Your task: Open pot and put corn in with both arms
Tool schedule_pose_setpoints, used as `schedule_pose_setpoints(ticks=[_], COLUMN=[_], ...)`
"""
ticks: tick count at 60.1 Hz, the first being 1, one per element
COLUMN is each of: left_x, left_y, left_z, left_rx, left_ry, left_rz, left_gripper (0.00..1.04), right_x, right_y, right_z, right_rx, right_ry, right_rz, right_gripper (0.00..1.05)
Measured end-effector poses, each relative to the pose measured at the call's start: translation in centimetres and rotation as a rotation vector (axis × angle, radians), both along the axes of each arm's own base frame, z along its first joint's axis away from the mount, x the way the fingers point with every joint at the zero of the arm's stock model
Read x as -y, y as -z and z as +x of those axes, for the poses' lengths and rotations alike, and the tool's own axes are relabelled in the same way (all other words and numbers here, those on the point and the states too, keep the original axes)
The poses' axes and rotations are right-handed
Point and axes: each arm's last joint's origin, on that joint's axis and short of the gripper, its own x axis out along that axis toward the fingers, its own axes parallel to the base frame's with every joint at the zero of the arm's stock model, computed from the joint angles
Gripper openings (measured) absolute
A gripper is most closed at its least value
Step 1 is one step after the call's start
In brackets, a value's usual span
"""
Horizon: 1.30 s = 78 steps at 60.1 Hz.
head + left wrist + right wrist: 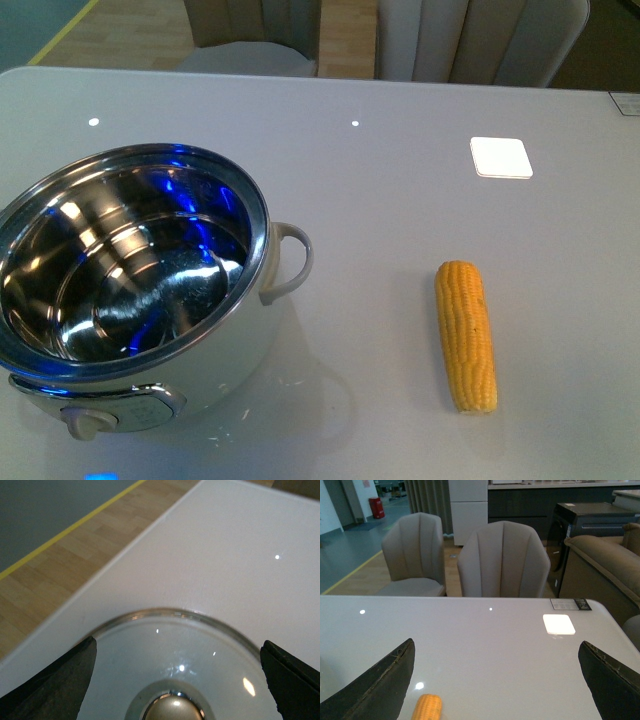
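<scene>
The pot (262,215) stands open at the table's front left, its shiny steel bowl empty, white loop handle (295,262) to the right and knob (85,422) in front. The corn (466,335) lies on the table to the pot's right, pointing away from me. No arm shows in the front view. My left gripper (177,645) is open above a glass lid (150,645) with a metal knob (172,707), which lies near the table edge. My right gripper (495,645) is open and empty above the table, with the corn's tip (427,707) near its left finger.
A bright white square (500,157) lies on the table at the back right, also in the right wrist view (558,624). Grey chairs (502,560) stand behind the far edge. Wooden floor with a yellow line (60,555) lies past the table edge by the lid.
</scene>
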Motion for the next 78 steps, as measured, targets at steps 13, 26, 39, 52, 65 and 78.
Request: schedule_pose_setpoints(ticks=[13,26,39,52,65,78], left_x=[1.9,5.8,9.0,12.4,14.3,15.3], left_y=[-9.8,-17.2,-20.0,-17.9,-16.5,-15.8], left_z=[-1.9,-5.9,-10.3,-13.1,-15.0,-16.2], left_rx=[0.188,0.343,0.395,0.349,0.345,0.346], left_ry=[0.05,0.096,0.135,0.399,0.411,0.416], left_rz=[-0.022,-0.077,-0.137,0.078,0.098,0.102], left_gripper=[0.98,0.98,0.98,0.48,0.04,0.03], right_x=[0.0,0.0,0.0,0.0,0.0,0.0], right_y=[0.0,0.0,0.0,0.0,0.0,0.0], right_z=[0.0,0.0,0.0,0.0,0.0,0.0], right_rx=[0.0,0.0,0.0,0.0,0.0,0.0], right_ry=[0.0,0.0,0.0,-0.001,-0.001,-0.001], right_rz=[0.0,0.0,0.0,0.0,0.0,0.0], right_gripper=[0.96,0.96,0.96,0.96,0.96,0.96])
